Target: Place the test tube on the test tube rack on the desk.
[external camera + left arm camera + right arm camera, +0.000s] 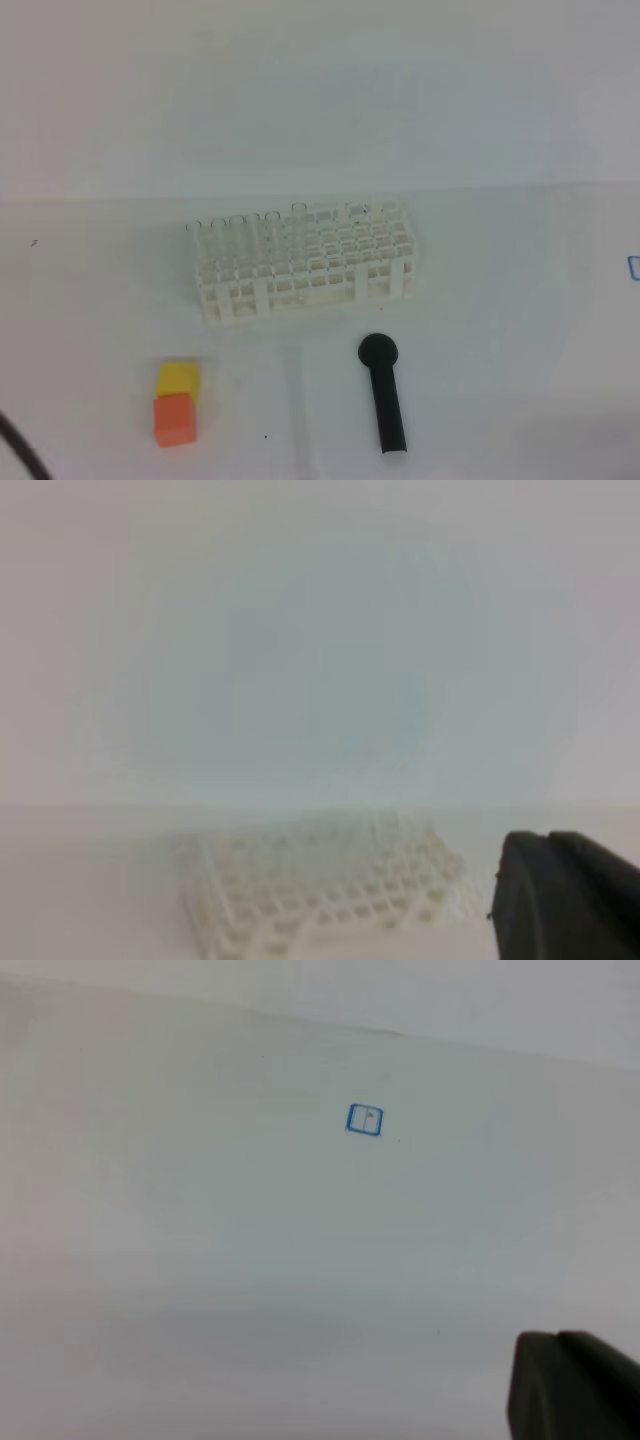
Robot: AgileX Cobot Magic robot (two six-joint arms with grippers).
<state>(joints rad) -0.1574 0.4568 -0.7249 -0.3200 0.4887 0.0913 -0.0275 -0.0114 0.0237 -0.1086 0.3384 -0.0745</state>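
A: Biggest first. What's on the tabletop (100, 300)?

B: White, matt, mostly bare. The test tube rack (305, 265) stands mid-scene on its legs, long side facing the near edge, so its holes open straight up for a vertical drop-in. A few clear tubes already stand in the far-left holes, rims just showing.

A: Next down?

B: Black club-shaped object (384, 392), lying flat near-right of the rack, round head toward it. Not ours. Then an orange block (175, 418) w/ a yellow block (179, 377) touching its far side, near-left. A small blue square mark (364, 1120) shows in the right wrist view.

A: And the test tube?

B: Lying flat on the tabletop, test tube (296, 395) btwn the blocks and the club, running near-to-far (barely visible, faint pale outline only). Apart from the rack, so nothing's placed yet.

A: Tools?

B: Neither reaches the high view. Left tool (575, 900) is a dark shape at its cam's corner, pressed together, holding nothing, rack ahead of it. Right tool (580, 1385) likewise pressed together, empty, over bare surface. I'd judge both parked back; the tool must spread before any pickup.
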